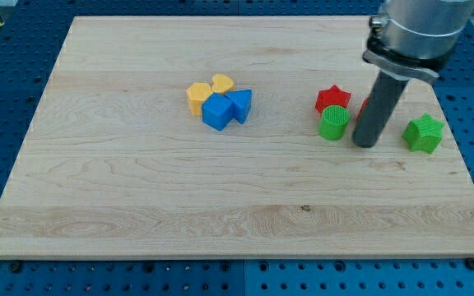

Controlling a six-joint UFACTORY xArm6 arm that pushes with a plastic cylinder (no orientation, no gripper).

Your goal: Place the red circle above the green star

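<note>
- Just left of green star (pixel 424 133): my tip (pixel 366 145), a plain rod end, clamped on nothing.
- Up-left of green star, mostly hidden behind rod: red circle (pixel 361 108).
- Further left: green circle (pixel 333 123), touching red star (pixel 333 98).

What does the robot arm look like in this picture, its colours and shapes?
A silver-grey metal cylinder enters at the view's top right, ringed by a silver-grey clamp band. Below it hangs a straight dark grey rod, round and plain, ending in my tip. No cables or markings show.

A single camera looks down at a slant from beyond the bench's (pixel 138 205) near edge, taking in the whole top.
</note>
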